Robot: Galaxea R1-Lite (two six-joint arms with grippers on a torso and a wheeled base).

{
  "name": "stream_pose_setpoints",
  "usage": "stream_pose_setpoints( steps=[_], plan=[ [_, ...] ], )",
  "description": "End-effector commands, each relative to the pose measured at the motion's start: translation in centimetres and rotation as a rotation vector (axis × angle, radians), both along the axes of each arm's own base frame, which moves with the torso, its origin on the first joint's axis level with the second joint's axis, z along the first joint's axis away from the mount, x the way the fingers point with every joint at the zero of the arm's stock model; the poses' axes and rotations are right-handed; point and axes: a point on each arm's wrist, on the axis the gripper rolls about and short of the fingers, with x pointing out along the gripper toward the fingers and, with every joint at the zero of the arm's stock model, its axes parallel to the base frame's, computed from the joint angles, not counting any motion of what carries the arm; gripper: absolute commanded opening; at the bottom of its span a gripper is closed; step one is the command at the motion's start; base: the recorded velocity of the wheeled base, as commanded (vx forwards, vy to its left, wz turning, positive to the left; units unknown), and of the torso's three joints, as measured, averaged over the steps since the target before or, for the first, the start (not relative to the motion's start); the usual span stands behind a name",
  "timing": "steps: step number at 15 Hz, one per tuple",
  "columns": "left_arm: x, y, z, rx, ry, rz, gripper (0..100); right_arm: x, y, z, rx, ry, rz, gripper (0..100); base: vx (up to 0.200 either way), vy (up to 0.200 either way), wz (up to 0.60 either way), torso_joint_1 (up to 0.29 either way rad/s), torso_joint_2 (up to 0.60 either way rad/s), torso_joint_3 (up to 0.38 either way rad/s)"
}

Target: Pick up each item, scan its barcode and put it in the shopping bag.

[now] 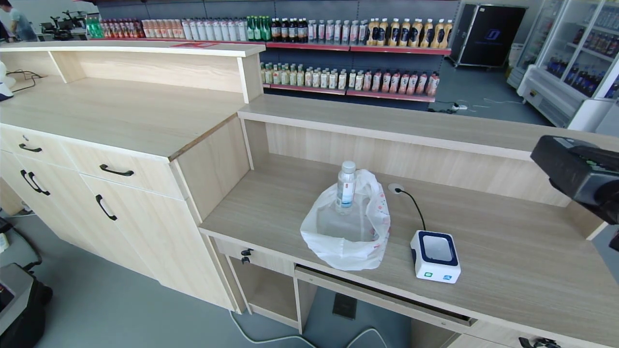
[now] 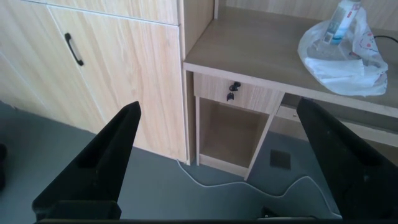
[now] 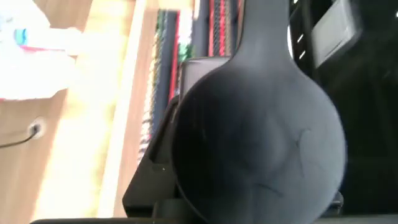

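Pale wood checkout counter [image 1: 508, 251]: clear plastic water bottle [image 1: 346, 188] stands in white plastic shopping bag [image 1: 348, 244]. Prob. light, slick, squashy; grip mid-body. L gripper [image 2: 217, 106] wide apart; R gripper [image 1: 580, 176] partly closed.

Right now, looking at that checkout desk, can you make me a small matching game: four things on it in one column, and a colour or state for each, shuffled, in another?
Things:
1. bottle
2. bag
3. scanner
4. cable

Descriptions:
A. black, thin, curving
B. white box with a dark blue frame
C. upright, clear, white cap
D. white plastic, mouth open

Pairs: 1-C, 2-D, 3-B, 4-A.
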Motion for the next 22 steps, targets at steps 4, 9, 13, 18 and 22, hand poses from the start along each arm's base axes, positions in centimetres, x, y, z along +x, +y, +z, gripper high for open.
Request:
stream_pose_setpoints(
  steps=[4, 9, 13, 18, 22],
  plan=[
    [0.0, 0.0, 0.0, 0.000, 0.002, 0.000, 100, -2.4, -3.4, -1.0, 0.520, 0.177, -0.429, 0, 0.000, 0.000, 0.00, 0.000, 0.00, 0.000],
    [0.0, 0.0, 0.0, -0.001, 0.002, 0.000, 100, -1.0, -4.4, -1.9, 0.735, 0.258, -0.437, 0, 0.000, 0.000, 0.24, 0.001, 0.00, 0.002],
    [0.0, 0.0, 0.0, 0.000, 0.002, 0.000, 100, -0.1, -4.3, -2.1, 0.953, 0.281, -0.504, 0, 0.000, 0.000, 0.60, 0.004, 0.00, 0.001],
    [0.0, 0.0, 0.0, 0.000, 0.002, 0.000, 100, 3.9, -5.9, -6.0, 1.558, 0.637, -0.653, 0, 0.000, 0.000, 0.12, 0.000, 0.00, 0.000],
    [0.0, 0.0, 0.0, 0.000, 0.002, 0.000, 100, 5.5, -8.0, -8.4, 1.805, 0.845, -0.791, 0, 0.000, 0.000, 0.00, 0.000, 0.00, 0.000]
  ],
)
